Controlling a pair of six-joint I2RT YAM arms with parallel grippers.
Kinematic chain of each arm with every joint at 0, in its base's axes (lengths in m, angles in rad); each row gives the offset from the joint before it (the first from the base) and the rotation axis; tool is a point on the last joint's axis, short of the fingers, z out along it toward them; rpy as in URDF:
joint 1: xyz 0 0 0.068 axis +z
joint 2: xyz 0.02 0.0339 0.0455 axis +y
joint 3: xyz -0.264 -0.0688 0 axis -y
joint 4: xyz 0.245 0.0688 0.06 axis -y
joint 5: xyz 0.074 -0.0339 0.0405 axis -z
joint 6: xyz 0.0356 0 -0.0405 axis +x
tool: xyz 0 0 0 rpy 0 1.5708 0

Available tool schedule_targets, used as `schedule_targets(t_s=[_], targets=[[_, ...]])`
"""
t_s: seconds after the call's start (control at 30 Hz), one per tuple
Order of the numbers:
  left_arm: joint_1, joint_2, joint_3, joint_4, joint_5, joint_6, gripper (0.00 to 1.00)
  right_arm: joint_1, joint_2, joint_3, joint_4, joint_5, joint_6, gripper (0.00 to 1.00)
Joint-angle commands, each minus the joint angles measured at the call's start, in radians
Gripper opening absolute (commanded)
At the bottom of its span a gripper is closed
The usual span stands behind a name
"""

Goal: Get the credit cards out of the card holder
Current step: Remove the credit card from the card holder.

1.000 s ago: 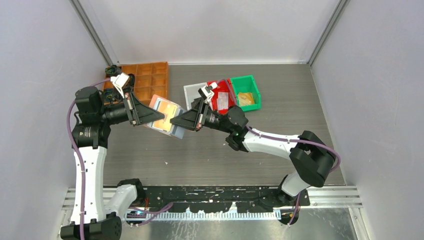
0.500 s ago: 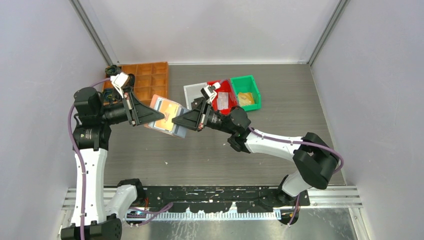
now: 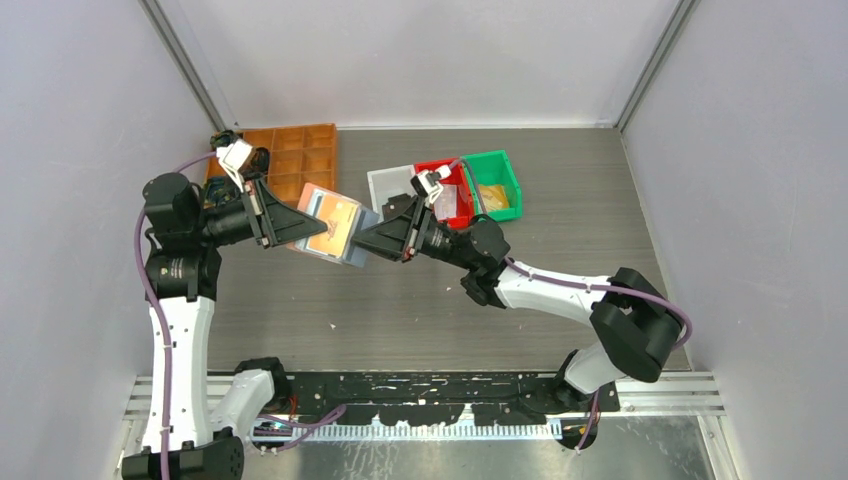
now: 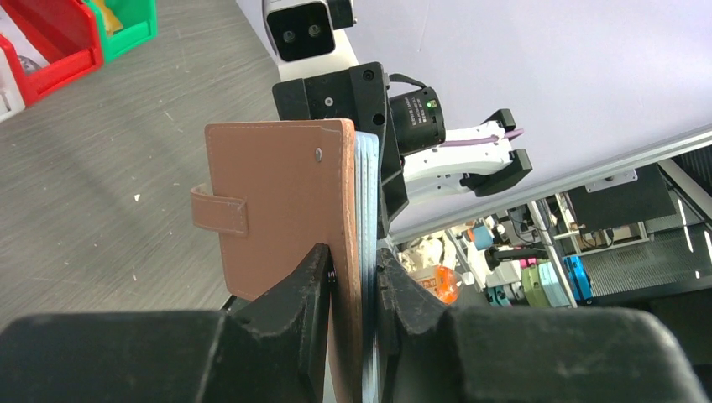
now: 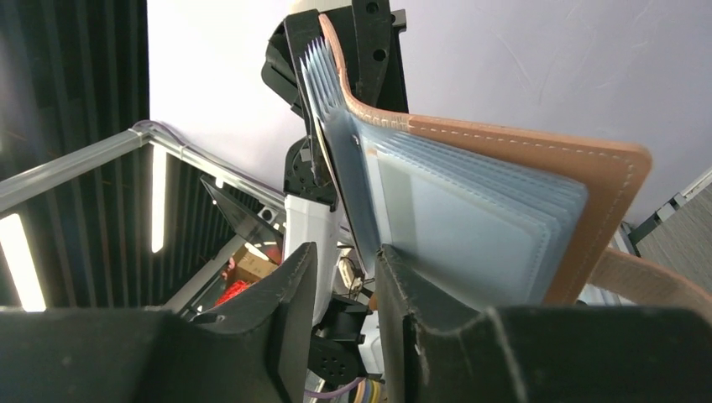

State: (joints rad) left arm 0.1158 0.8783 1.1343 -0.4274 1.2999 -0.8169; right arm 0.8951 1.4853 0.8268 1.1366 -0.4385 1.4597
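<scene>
from above, the card holder (image 3: pixel 330 222) hangs over the worktop (image 3: pixel 400 310), caught between the two arms: the left jaws close on its left side and the right jaws meet its grey-blue edge on the right. beyond the right jaws sit a white bin (image 3: pixel 388 185), a red bin (image 3: pixel 455 183) and a green bin (image 3: pixel 492 180); behind the left jaws lies an orange compartment tray (image 3: pixel 300 160). in the left wrist view, the holder (image 4: pixel 277 201) stands upright between the jaws, which are pressed tight on its lower edge, one finger (image 4: pixel 294 285) against the pink cover and the other against the stack of grey-blue sleeves. a small pink tab (image 4: pixel 220 210) sticks out on the cover's left edge, above the jaws. in the right wrist view, the holder's sleeves (image 5: pixel 470 227) fan open above the jaws under the curved pink cover (image 5: pixel 537 147). these jaws stand only slightly apart, with one sleeve's edge dropping into the gap; whether a finger (image 5: pixel 294 285) touches it i cannot tell. a paler rectangle (image 5: pixel 445 222) shows inside the front sleeve; i cannot tell if it is one of the credit cards.
</scene>
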Motion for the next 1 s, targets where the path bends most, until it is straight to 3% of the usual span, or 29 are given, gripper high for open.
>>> schedule_targets(t_s=[0.0,0.3,0.67,0.77,0.97], targets=[[-0.001,-0.034,0.023,0.097,0.058,-0.054,0.04,-0.018,0.003,0.068,0.048,0.024,0.018,0.38],[-0.001,-0.046,0.02,0.112,0.073,-0.079,0.04,-0.037,0.047,0.162,0.03,-0.004,0.033,0.37],[-0.001,-0.038,0.012,0.115,0.037,-0.087,0.14,-0.036,0.038,0.13,0.062,-0.008,0.054,0.02],[-0.002,-0.038,0.012,0.118,0.015,-0.093,0.19,-0.036,0.024,0.092,0.081,0.009,0.048,0.01],[-0.001,-0.04,0.0,0.171,-0.016,-0.146,0.19,-0.036,0.003,0.04,0.117,0.025,0.037,0.01]])
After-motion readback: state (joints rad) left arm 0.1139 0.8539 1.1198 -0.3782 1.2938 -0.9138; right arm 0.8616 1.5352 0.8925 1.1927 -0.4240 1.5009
